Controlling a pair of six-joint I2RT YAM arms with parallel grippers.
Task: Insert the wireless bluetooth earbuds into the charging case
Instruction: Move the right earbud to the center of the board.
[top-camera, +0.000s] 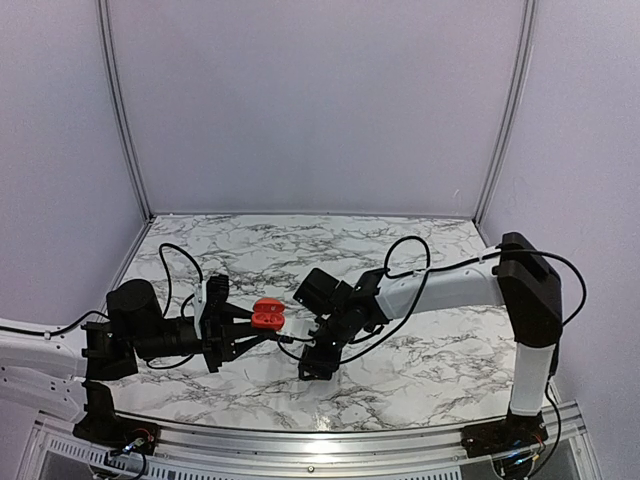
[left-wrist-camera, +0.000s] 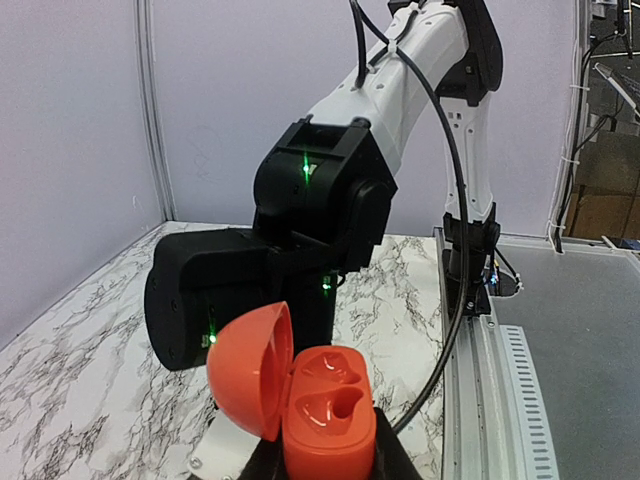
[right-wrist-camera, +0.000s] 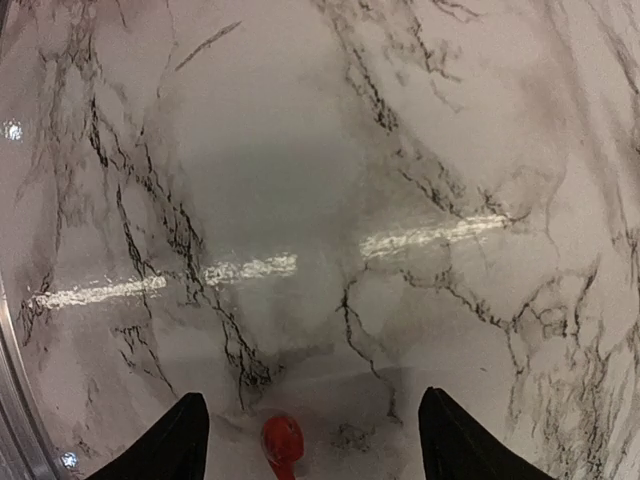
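Observation:
The charging case (left-wrist-camera: 330, 415) is red and round, and its hinged lid (left-wrist-camera: 250, 385) stands open at the back. Its two sockets look empty. My left gripper (left-wrist-camera: 328, 468) is shut on the case's base and holds it above the table, as the top view shows for the case (top-camera: 267, 316) and the left gripper (top-camera: 240, 335). One tiny red earbud (right-wrist-camera: 283, 440) lies on the marble between the fingers of my right gripper (right-wrist-camera: 312, 420). That gripper is open, points down at the table and touches nothing. In the top view the right gripper (top-camera: 315, 362) hides the earbud.
The right arm's black wrist housing (left-wrist-camera: 300, 220) hangs close to the right of the open case. An aluminium rail (top-camera: 300, 440) runs along the table's near edge, with the right arm's base (top-camera: 505, 435) on it. Purple walls close in the marble table (top-camera: 300, 245) at back and sides.

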